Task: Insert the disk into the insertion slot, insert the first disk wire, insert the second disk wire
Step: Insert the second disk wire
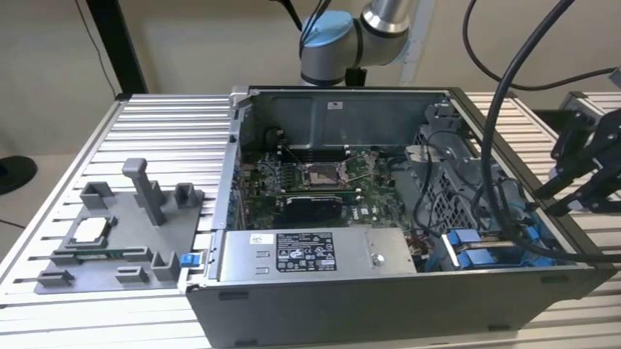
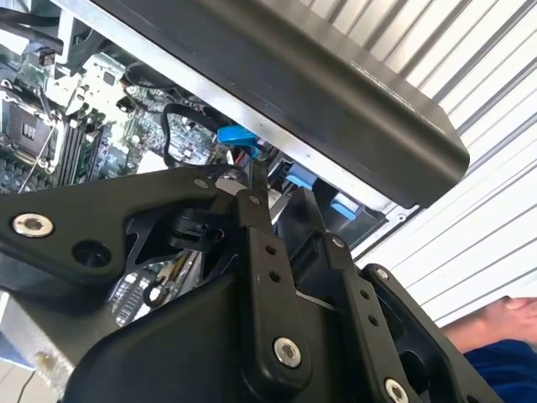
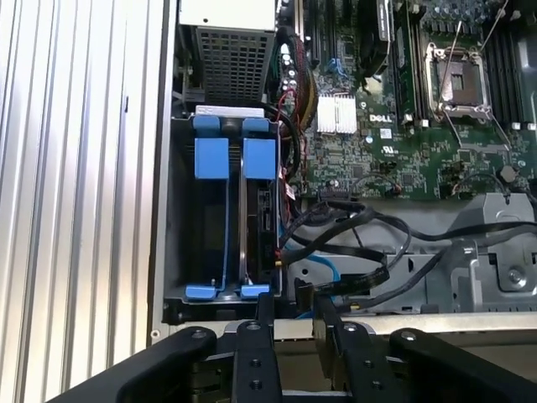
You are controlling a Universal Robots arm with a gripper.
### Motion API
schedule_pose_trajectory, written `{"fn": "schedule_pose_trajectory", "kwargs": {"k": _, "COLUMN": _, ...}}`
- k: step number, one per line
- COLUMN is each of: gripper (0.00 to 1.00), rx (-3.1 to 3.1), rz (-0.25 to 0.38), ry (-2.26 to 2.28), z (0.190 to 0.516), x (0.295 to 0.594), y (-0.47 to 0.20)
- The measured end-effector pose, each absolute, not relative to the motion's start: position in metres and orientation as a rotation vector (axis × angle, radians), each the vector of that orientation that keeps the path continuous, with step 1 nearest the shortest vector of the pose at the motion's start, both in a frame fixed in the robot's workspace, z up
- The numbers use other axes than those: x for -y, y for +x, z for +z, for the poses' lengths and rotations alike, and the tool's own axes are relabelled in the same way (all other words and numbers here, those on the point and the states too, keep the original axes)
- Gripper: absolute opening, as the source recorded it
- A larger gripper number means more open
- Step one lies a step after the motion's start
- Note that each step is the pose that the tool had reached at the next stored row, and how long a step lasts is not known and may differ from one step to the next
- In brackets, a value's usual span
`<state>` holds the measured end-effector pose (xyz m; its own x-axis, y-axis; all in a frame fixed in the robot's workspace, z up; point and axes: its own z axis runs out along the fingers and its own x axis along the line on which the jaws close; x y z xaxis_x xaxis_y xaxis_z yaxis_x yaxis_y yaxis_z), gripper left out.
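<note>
Hovering with the gripper (image 3: pixel 294 300) over the rim of the open computer case (image 1: pixel 388 294) at the exterior view's right, just beside the insertion slot (image 3: pixel 179 210). Holding its two fingers (image 3: pixel 265 315) parted by a narrow gap, with nothing clearly gripped between. Finding the disk (image 3: pixel 260 159) standing on edge inside that slot, blue frame tabs at both ends. Noting black cables (image 3: pixel 369 231) just beside the bay, the grey power supply box (image 1: pixel 305 254) toward the exterior view's left, and the grey fixture tray (image 1: pixel 116 240) well apart on the table (image 1: pixel 165 109).
</note>
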<state>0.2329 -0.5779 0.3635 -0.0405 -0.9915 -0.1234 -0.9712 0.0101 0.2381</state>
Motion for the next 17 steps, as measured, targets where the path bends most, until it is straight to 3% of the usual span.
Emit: {"fn": "schedule_pose_trajectory", "kwargs": {"k": 17, "gripper": 1.0, "rx": 2.173, "rz": -0.402, "ry": 2.117, "z": 0.3599, "x": 0.5778, "y": 0.2337}}
